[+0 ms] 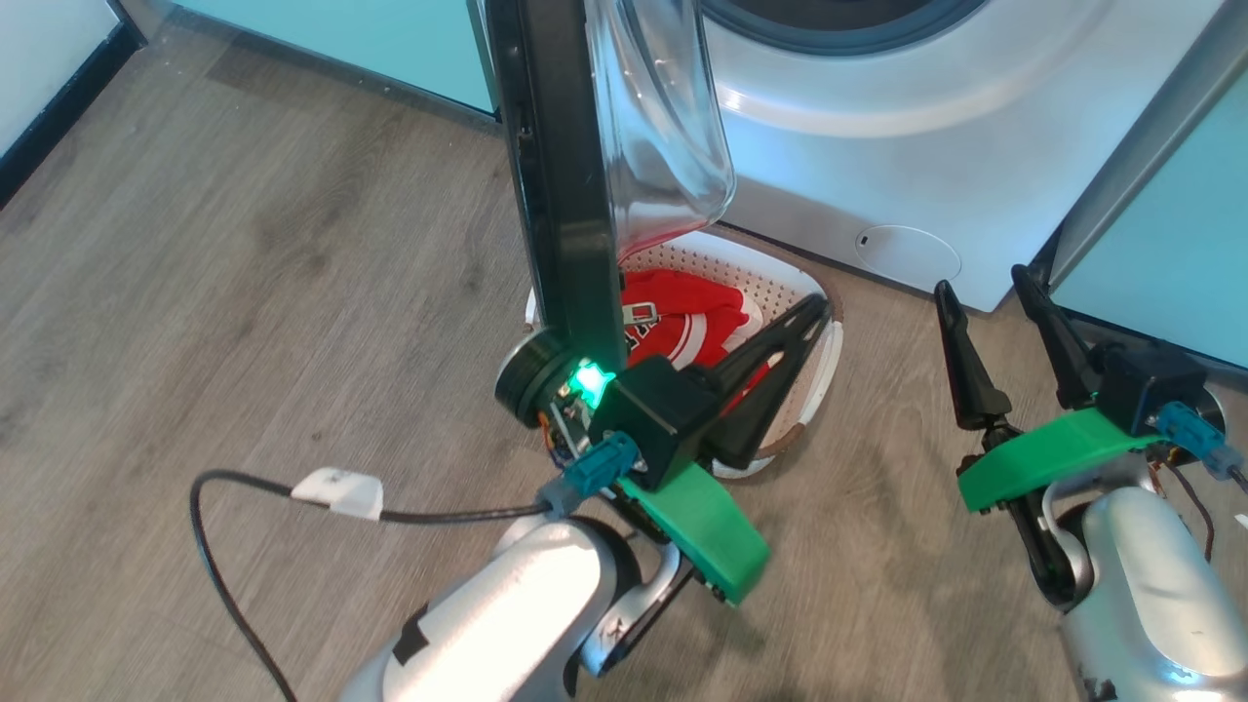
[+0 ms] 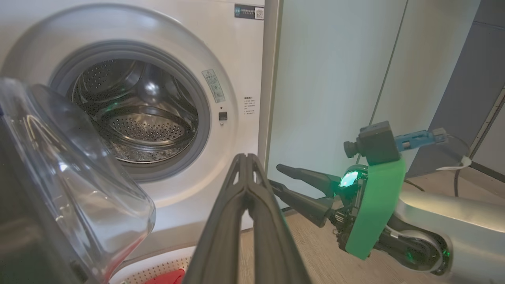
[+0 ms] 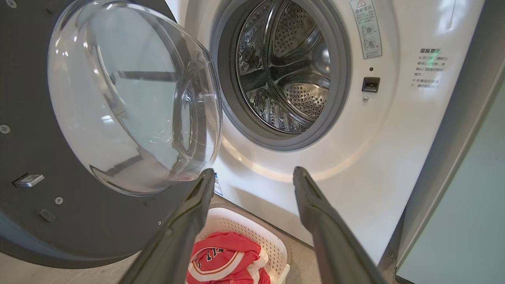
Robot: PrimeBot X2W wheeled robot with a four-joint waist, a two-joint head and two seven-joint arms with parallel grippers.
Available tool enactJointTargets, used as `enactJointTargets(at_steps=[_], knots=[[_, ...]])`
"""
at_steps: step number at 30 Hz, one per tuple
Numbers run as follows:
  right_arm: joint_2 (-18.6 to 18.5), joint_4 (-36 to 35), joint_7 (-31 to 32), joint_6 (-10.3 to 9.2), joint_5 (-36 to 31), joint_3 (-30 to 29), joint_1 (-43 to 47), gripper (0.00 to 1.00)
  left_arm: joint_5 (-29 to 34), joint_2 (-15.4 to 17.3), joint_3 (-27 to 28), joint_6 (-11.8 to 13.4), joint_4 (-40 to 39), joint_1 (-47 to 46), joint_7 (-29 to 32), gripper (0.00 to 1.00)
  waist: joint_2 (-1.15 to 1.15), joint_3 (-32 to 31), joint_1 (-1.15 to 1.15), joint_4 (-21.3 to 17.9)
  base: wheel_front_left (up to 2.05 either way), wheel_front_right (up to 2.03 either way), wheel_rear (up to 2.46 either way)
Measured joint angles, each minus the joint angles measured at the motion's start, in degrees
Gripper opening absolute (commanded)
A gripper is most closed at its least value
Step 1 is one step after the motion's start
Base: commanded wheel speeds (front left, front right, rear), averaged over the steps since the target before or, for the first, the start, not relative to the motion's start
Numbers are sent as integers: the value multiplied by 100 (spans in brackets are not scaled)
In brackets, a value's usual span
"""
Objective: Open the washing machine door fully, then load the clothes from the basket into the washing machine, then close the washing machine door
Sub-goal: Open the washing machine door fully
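Observation:
The washing machine door [image 1: 556, 166] stands swung out, edge-on in the head view, its glass bowl [image 3: 130, 98] bulging toward the machine. The white washing machine [image 1: 926, 146] shows a bare steel drum [image 3: 284, 71]. Below the door sits the basket [image 1: 780, 283] with red clothes [image 1: 682, 322] in it. My left gripper [image 1: 817, 310] is shut with nothing between its fingers, hovering over the basket's right side just beside the door's lower edge. My right gripper [image 1: 980, 283] is open and holds nothing, above the floor to the right of the basket, before the machine's lower front.
Mint-green cabinet panels [image 1: 1160, 253] flank the machine on the right and behind the door on the left. A black cable with a white tag [image 1: 336, 490] loops over the wooden floor at the lower left. A small round flap [image 1: 907, 253] sits low on the machine.

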Motion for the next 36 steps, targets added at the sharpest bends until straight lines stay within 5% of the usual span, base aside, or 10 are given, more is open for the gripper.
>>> enactJointTargets(at_steps=[36], knots=[[2, 65, 0, 0, 9, 30, -95, 100, -486, 382, 690, 572, 929, 463, 97, 0, 0, 71, 0, -73, 0, 0, 0]])
